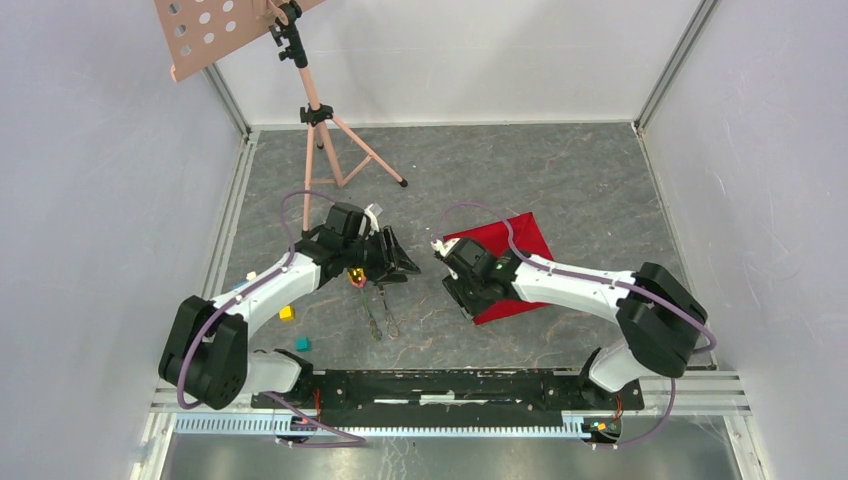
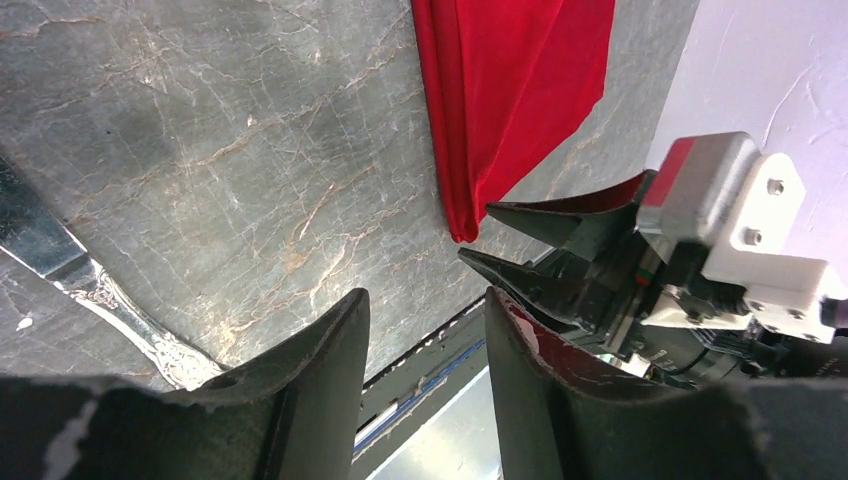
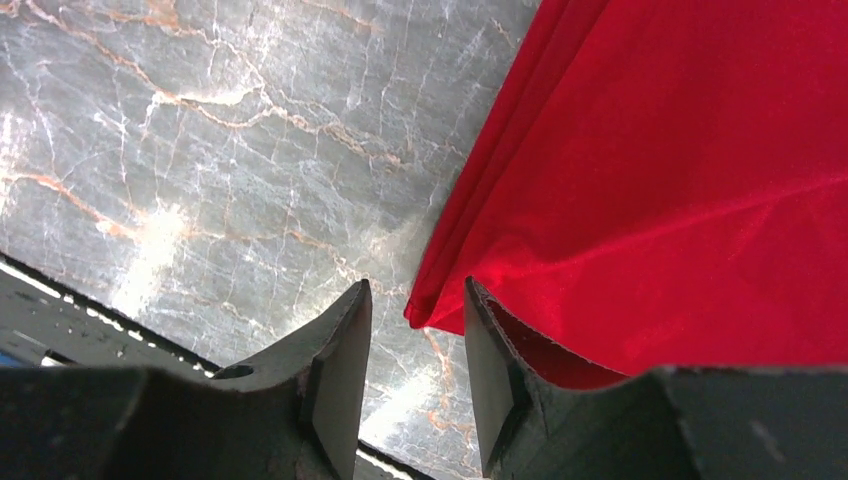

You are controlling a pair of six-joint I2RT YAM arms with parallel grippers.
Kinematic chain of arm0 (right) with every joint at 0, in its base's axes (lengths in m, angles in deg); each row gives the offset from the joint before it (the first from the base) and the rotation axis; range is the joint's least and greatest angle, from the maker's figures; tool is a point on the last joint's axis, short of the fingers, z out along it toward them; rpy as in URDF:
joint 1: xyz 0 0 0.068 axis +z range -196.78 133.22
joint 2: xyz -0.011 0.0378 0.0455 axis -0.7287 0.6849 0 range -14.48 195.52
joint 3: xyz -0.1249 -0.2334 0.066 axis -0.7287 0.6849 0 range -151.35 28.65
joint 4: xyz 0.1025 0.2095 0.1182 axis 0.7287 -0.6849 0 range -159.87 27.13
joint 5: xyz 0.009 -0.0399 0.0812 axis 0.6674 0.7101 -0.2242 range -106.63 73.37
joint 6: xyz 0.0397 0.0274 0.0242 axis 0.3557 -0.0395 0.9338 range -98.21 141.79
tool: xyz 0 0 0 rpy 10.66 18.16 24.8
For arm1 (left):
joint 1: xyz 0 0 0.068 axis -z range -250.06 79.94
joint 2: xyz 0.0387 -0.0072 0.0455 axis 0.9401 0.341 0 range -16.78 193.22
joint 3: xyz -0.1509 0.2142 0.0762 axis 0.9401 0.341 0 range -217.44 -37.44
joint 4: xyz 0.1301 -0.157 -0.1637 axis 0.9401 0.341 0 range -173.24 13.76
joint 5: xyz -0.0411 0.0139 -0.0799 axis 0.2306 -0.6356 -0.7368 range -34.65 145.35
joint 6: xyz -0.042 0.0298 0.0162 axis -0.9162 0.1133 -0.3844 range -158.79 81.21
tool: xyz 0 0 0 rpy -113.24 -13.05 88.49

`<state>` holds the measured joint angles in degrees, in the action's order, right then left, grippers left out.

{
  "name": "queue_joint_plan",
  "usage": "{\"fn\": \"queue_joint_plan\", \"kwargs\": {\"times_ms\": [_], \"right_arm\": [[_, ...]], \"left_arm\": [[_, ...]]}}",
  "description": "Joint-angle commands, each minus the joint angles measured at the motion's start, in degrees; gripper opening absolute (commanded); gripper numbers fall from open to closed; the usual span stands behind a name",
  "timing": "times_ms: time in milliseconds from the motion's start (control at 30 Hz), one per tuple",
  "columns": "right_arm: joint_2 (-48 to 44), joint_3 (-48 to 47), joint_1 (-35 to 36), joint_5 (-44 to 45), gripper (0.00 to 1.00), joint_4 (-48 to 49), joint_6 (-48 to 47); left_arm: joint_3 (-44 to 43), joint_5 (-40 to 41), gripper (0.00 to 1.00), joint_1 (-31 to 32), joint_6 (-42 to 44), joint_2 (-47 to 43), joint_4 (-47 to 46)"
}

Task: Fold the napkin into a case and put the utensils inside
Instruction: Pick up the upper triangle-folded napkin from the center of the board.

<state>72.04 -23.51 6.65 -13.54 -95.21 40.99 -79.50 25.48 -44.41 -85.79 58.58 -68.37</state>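
Note:
The red napkin [image 1: 518,250] lies folded flat on the marble table right of centre, partly under my right arm. My right gripper [image 1: 462,300] hovers at its near-left edge. In the right wrist view its jaws [image 3: 416,283] stand open, and the napkin's corner [image 3: 430,310] lies just beyond the tips, not pinched. My left gripper [image 1: 403,262] points right, open and empty [image 2: 425,292]. Below it are the utensils: a gold spoon [image 1: 355,276] and thin dark pieces [image 1: 380,312]. An ornate silver handle [image 2: 90,290] shows in the left wrist view, along with the napkin [image 2: 510,90].
A pink tripod music stand [image 1: 325,150] stands at the back left. A yellow block [image 1: 287,313] and a teal block [image 1: 302,344] lie near my left arm. The black base rail [image 1: 450,385] runs along the near edge. Walls close in both sides.

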Motion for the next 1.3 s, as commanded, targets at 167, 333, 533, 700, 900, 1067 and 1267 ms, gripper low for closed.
{"fn": "queue_joint_plan", "kwargs": {"times_ms": [167,333,533,700,900,1067,1267], "right_arm": [[4.2,-5.0,2.5,7.1,0.47,-1.0,1.8],[5.3,-4.9,2.6,8.7,0.47,-1.2,1.6],[6.4,-3.5,2.6,9.0,0.46,0.0,1.6],[6.9,-1.4,2.6,8.1,0.46,2.2,1.7],[7.4,1.3,2.7,7.5,0.48,4.4,1.9],[7.5,3.6,2.7,8.6,0.45,5.6,1.9],[7.3,4.9,3.3,14.0,0.21,5.8,1.9]], "left_arm": [[0.7,0.4,0.54,-0.9,1.1,-2.0,-1.3],[0.6,0.0,0.54,-1.3,1.2,-1.3,-1.5],[0.8,-0.3,0.54,-1.5,1.4,-1.0,-1.6],[0.6,-0.3,0.54,-1.7,1.4,-0.8,-1.5],[0.7,-0.5,0.54,-1.8,1.4,-0.5,-1.6],[0.7,-0.6,0.54,-1.8,1.5,-0.5,-1.6],[0.8,-0.7,0.54,-1.9,1.4,0.0,-1.9]]}}
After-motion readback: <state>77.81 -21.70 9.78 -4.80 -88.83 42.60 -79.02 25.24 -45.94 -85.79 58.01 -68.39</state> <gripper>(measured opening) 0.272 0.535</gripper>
